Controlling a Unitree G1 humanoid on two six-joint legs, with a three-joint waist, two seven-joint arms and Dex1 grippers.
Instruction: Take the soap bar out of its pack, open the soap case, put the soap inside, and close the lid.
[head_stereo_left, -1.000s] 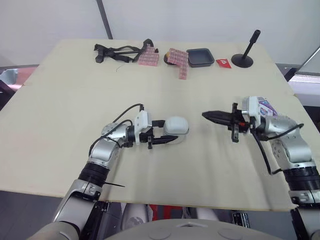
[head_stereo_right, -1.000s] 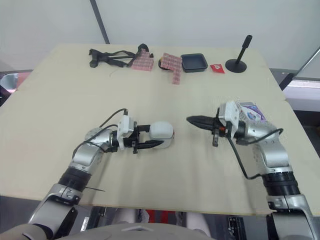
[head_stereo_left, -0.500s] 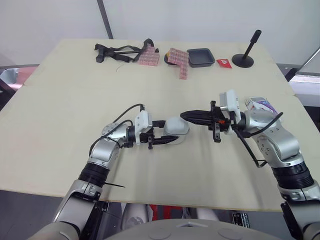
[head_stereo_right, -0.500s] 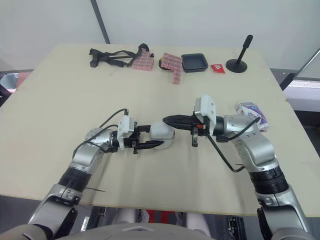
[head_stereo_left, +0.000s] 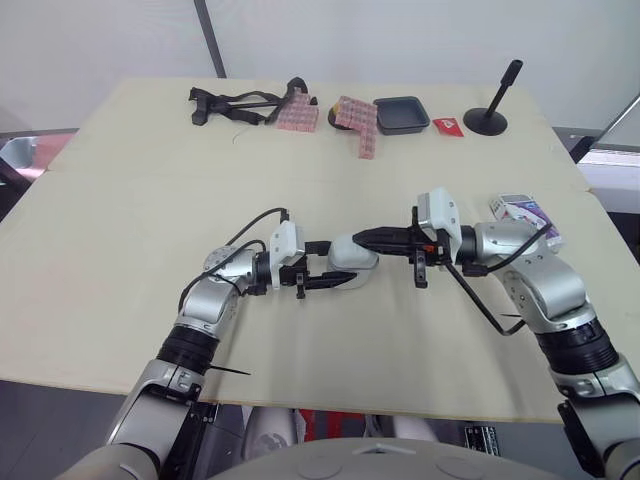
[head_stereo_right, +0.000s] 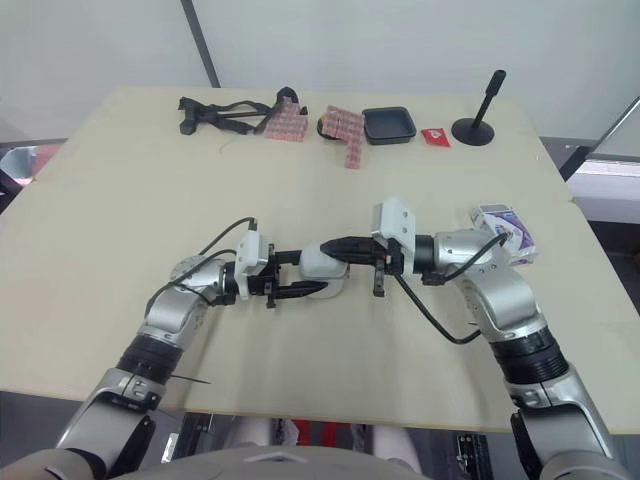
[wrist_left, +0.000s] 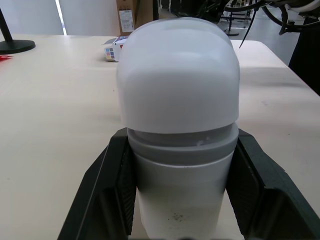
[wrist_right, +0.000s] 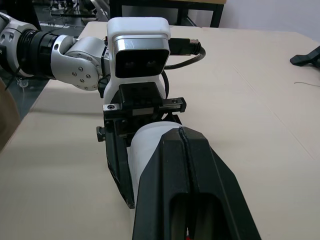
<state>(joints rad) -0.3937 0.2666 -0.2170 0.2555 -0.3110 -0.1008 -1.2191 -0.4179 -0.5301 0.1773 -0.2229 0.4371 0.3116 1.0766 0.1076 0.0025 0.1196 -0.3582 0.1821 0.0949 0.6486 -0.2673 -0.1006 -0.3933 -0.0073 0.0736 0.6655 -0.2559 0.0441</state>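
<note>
Firmly, left claw (head_stereo_left: 334, 264) clamps soap case (head_stereo_left: 356, 254) — pinched right claw (head_stereo_left: 362, 237) above

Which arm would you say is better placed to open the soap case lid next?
Right: the right gripper is at the soap case lid, while the left gripper clamps its base.

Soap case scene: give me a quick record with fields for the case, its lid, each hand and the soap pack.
held object: white rounded plastic soap case, upright, mid-way across the beige table
lid: on the case, shut
left hand: clamped on the base end of the case
right hand: fingers shut, tips at the lid end
set aside: white and purple cardboard soap pack, near the table's right edge, apart from both hands
</note>
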